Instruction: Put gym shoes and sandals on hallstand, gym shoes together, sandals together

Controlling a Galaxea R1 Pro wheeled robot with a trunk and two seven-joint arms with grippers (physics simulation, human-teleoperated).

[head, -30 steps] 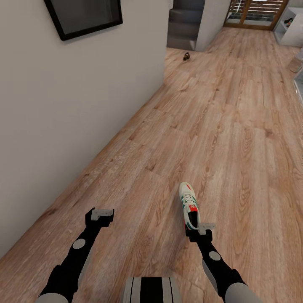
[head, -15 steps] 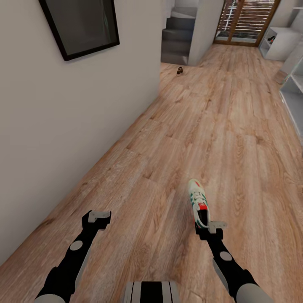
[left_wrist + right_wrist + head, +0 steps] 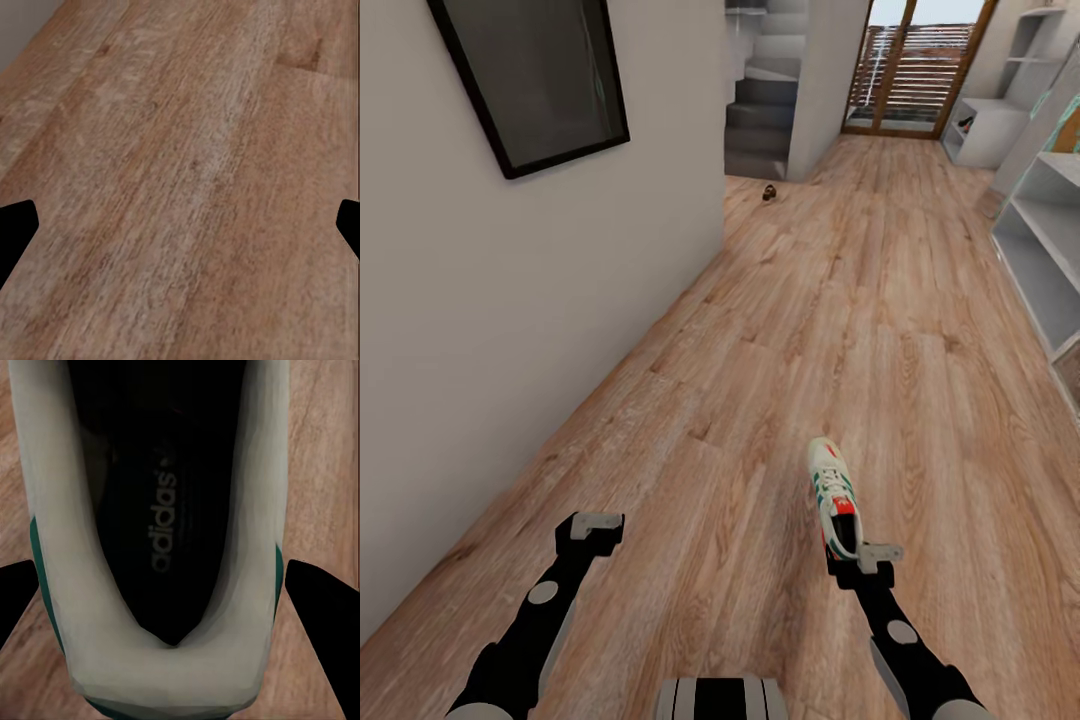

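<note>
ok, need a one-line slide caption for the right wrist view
Right gripper straddling the heel of a gym shoe over the corridor floor, insole logo visible.

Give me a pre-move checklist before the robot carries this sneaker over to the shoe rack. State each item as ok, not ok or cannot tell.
1. Gym shoe at the right gripper: ok, its heel sits between the fingers in the right wrist view.
2. Grip firm: cannot tell; finger contact on the heel is not visible.
3. Left gripper free: ok, open, with bare corridor floor between its fingers.
4. Path to the hallstand: ok, no obstacle on the planks towards it.
5. Shelf space: cannot tell, only part of it shows at the right edge.
6. Other shoes: not ok, a small dark object, perhaps a sandal, lies on the floor near the stairs.
</note>
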